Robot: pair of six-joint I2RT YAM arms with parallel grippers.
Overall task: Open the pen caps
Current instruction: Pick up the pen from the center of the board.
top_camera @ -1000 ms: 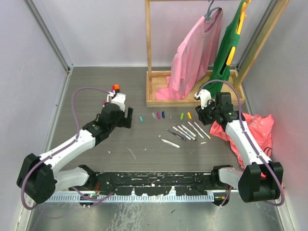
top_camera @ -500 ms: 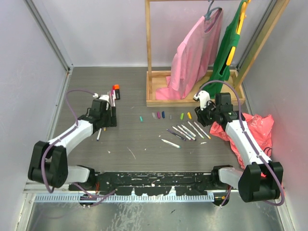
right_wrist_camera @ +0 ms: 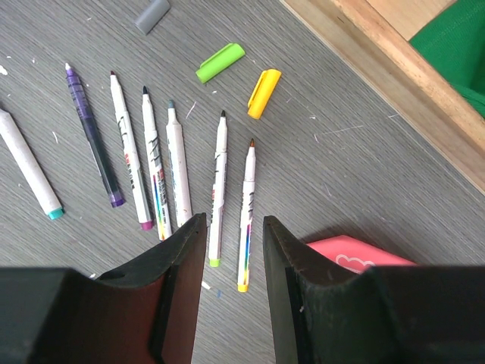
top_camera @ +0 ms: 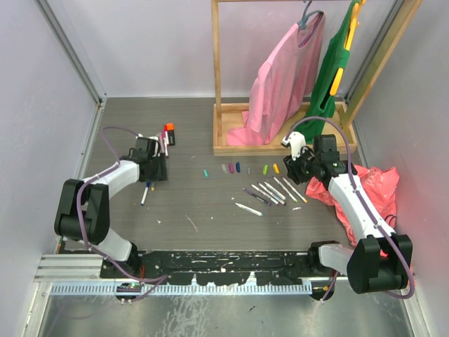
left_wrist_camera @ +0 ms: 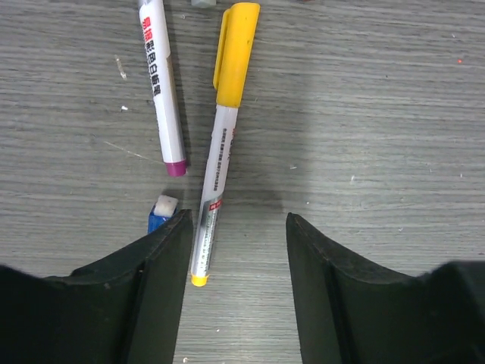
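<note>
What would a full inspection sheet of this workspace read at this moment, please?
Surface: grey wood-grain table, white flecks, no spill seen.
Job's things: loose caps and uncapped pens lie mid-table; a yellow-capped pen, cap on, lies at left.
Clutter: pink-red plastic bag at the right edge.
Grippers: left gripper open, low over the yellow-capped pen; right gripper open above the uncapped pens; neither holds anything.
Cables: purple cables loop over both arms, clear of the pens.
Surroundings: wooden rack with pink garment and green garment behind; plain walls.
</note>
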